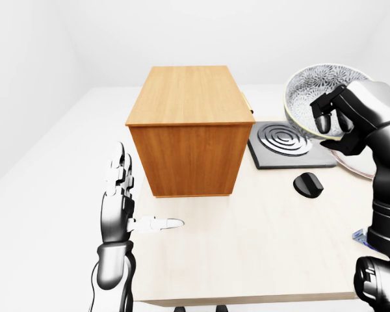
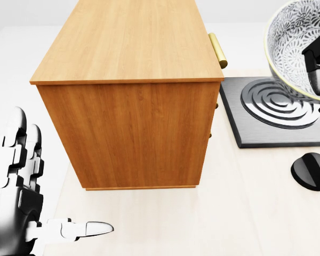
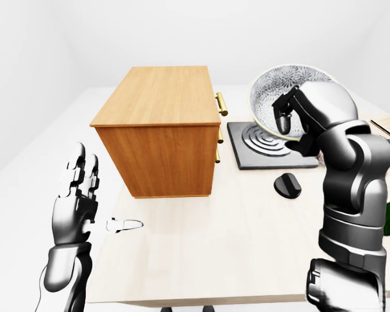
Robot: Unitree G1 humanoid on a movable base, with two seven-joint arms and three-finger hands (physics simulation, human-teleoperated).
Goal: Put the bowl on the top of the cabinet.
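The wooden cabinet [image 2: 128, 42] stands on the pale table, its flat top bare. A patterned black-and-white bowl [image 2: 290, 37] with a yellowish rim hangs tilted in the air to the right of the cabinet, at about the height of its top, above the stove plate. My right hand [image 2: 316, 64] is shut on the bowl's rim, with one dark finger inside the bowl. At the lower left of the head view my left hand [image 2: 29, 176] is held open over the table with fingers spread, left of the cabinet and holding nothing.
A grey stove plate [image 2: 256, 125] with ringed burner lies right of the cabinet. A black round knob-like object [image 2: 311, 170] rests on the table below it. Gold drawer handles [image 2: 217, 49] stick out from the cabinet's right face. The table's near edge [image 1: 247, 300] runs along the bottom.
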